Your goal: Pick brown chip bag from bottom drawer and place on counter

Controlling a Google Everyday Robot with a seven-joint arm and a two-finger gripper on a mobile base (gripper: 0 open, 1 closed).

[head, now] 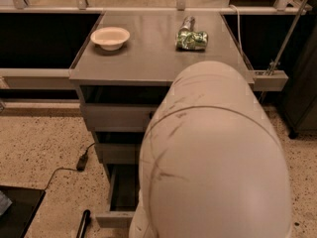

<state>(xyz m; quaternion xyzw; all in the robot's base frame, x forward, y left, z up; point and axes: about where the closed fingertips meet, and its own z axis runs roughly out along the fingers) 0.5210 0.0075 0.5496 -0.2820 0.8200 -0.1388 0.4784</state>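
Large white arm housing [213, 152] filling the lower right of the view, in front of the right part of the drawer cabinet. Gripper hidden behind that housing, low by the drawers at most; open or closed cannot be told.

Bottom drawer [115, 218] pulled out towards the camera, left side wall and front lip showing, visible strip of interior dark. Remainder of the interior covered by the arm. Brown chip bag not visible; position cannot be told.

Top drawer [116, 117] and middle drawer [116, 152] above it, fronts set further back than the bottom one.

On the bench [148, 58]: pale bowl [110, 37] upright near the left edge; green can on its side towards the right rear, well apart from the bowl.

On the speckled floor left of the cabinet: black cable with plug [81, 161], and a dark cylindrical object [83, 223] just beside the drawer front.
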